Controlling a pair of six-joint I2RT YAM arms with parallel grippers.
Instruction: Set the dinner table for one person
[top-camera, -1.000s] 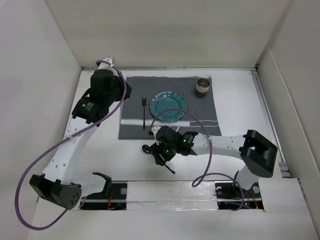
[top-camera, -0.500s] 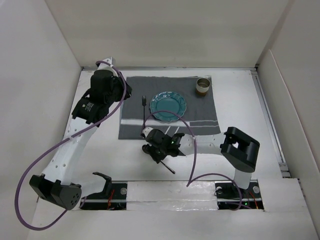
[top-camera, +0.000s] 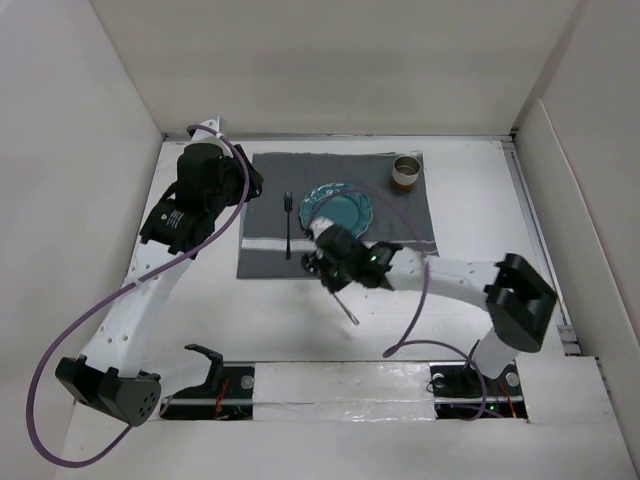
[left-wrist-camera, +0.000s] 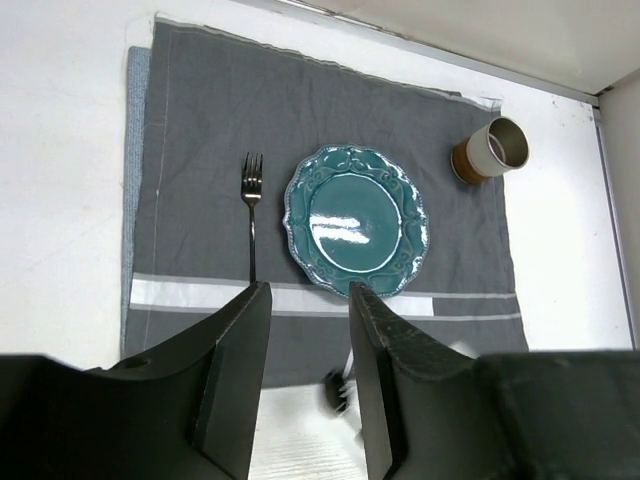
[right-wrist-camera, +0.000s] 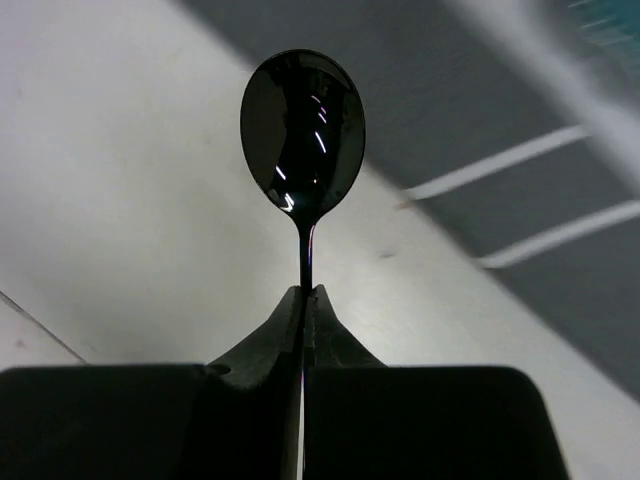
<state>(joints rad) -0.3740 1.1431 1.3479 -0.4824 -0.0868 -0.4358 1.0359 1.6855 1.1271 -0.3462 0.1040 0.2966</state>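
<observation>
I hold the spoon (right-wrist-camera: 303, 125) clamped by its handle in the right gripper (right-wrist-camera: 304, 305) over the table (top-camera: 250, 320) at the near edge of the placemat (left-wrist-camera: 200, 120), left gripper (left-wrist-camera: 308, 300) spread and empty, and I reckon it next needs laying right of the plate (left-wrist-camera: 357, 222).

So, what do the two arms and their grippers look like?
The left arm and right arm have white tubular links and bulky black joint housings; each carries a looping purple cable. One black housing on the left arm shows small white markings. The left gripper and right gripper have matte black, wedge-shaped fingers.
</observation>
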